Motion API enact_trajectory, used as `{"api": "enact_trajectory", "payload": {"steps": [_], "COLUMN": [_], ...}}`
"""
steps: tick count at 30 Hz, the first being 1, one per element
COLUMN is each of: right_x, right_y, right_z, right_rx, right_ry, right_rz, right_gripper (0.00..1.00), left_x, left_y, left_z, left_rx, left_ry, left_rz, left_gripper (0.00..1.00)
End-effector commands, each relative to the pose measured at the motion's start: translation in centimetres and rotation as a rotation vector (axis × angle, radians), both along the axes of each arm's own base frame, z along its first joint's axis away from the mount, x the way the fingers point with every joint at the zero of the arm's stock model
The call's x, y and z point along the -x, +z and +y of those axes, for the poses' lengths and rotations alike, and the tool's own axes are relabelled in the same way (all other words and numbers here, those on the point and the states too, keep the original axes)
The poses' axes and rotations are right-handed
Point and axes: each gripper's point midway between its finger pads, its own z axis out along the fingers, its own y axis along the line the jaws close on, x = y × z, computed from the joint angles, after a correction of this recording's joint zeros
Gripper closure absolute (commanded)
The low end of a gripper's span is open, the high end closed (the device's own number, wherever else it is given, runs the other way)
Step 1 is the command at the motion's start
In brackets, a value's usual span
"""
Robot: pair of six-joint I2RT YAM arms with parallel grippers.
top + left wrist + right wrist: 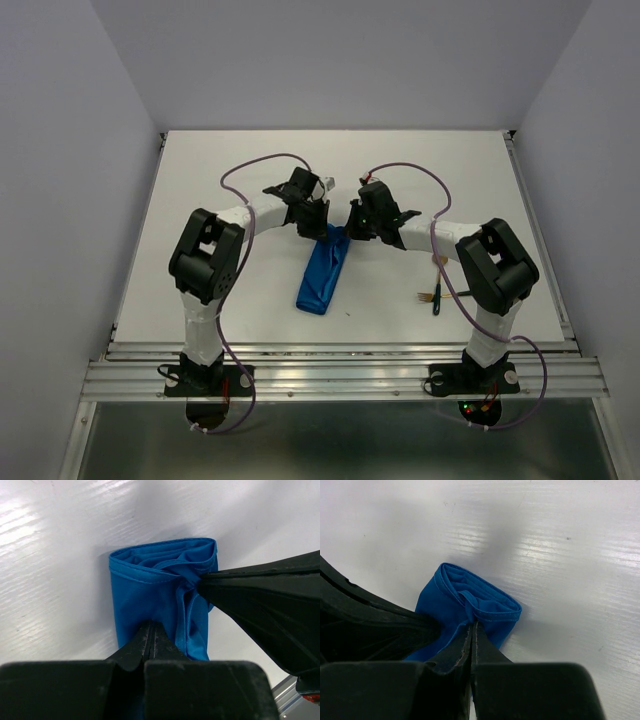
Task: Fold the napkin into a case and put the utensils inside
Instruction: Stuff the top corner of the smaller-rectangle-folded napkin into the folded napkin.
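Looking at the middle of the table (250,300), we find the napkin (323,275) folded down to a narrow blue strip, so the folding part of the job seems largely done. Whether it already makes a proper case we cannot say: the wrist views show several layered hems bunched at its far end, not a tidy pouch mouth.

The left gripper (320,228) and the right gripper (352,226) meet over that far end. Each has its jaws closed, pinching a bit of the cloth's edge. From the left wrist the fingers (151,635) sit tight together on the fabric, and from the right wrist the fingers (472,635) do too.

The utensils (436,297) lie bare toward the table's right side, well apart from the cloth, so we judge that placing them inside is not yet begun.

The strip's long axis runs from the table's far side toward its near edge, the near end leaning slightly left.
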Motion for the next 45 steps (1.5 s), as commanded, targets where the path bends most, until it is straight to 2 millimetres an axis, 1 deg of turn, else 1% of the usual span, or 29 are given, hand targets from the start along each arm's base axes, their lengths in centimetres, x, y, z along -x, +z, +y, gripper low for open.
{"api": "enact_trajectory", "payload": {"steps": [1, 3, 7, 13, 17, 20, 26, 30, 32, 34, 37, 39, 41, 43, 45], "right_x": [-0.9, -0.8, -0.8, -0.7, -0.5, -0.3, -0.1, 0.1, 0.2, 0.3, 0.5, 0.6, 0.6, 0.5, 0.1], "right_y": [2.9, 2.9, 2.8, 3.1, 3.2, 3.2, 3.3, 3.3, 3.2, 2.9, 2.5, 2.1, 1.6, 1.3, 1.0], "right_z": [1.2, 1.3, 1.3, 1.3, 1.3, 1.2, 1.0, 1.1, 1.1, 1.0, 0.8, 0.6, 0.4, 0.0, -0.2], "right_rx": [-0.051, -0.053, -0.055, -0.059, -0.061, -0.062, -0.065, -0.072, -0.073, -0.069, -0.066, -0.059, -0.046, -0.029, -0.009], "right_ry": [0.008, 0.01, 0.011, 0.011, 0.016, 0.018, 0.014, 0.02, 0.02, 0.016, 0.008, -0.001, -0.013, -0.026, -0.039], "right_rz": [-0.058, -0.057, -0.055, -0.058, -0.056, -0.052, -0.052, -0.046, -0.043, -0.036, -0.024, -0.012, -0.006, -0.007, -0.012], "right_gripper": [0.99, 0.99, 0.99, 0.99, 0.99, 0.99, 0.99, 0.99, 0.99, 0.99, 0.99, 0.99, 0.99, 0.99, 0.99], "left_x": [1.0, 1.1, 1.9, 1.9, 1.7, 1.6, 0.7, 0.5, 0.4, 0.1, -0.8, -1.5, -1.9, -1.6, -1.2], "left_y": [-0.2, -0.4, -0.5, -0.2, 0.0, -0.2, -1.1, -1.8, -1.3, 0.0, 1.2, 1.3, 1.0, 0.9, 1.5], "left_z": [-1.2, -1.5, -3.1, -4.0, -4.3, -4.7, -4.9, -5.4, -5.7, -6.0, -5.8, -5.7, -5.5, -5.3, -5.2], "left_rx": [0.023, 0.028, 0.063, 0.1, 0.117, 0.131, 0.131, 0.116, 0.129, 0.162, 0.162, 0.148, 0.127, 0.115, 0.12], "left_ry": [-0.044, -0.054, -0.096, -0.098, -0.089, -0.087, -0.051, -0.048, -0.039, -0.033, -0.001, 0.033, 0.049, 0.041, 0.034], "left_rz": [0.014, 0.018, 0.033, 0.039, 0.037, 0.041, 0.026, 0.017, 0.0, -0.035, -0.081, -0.099, -0.106, -0.103, -0.107], "left_gripper": [1.0, 1.0, 1.0, 1.0, 1.0, 1.0, 1.0, 1.0, 1.0, 1.0, 1.0, 1.0, 1.0, 1.0, 1.0]}}
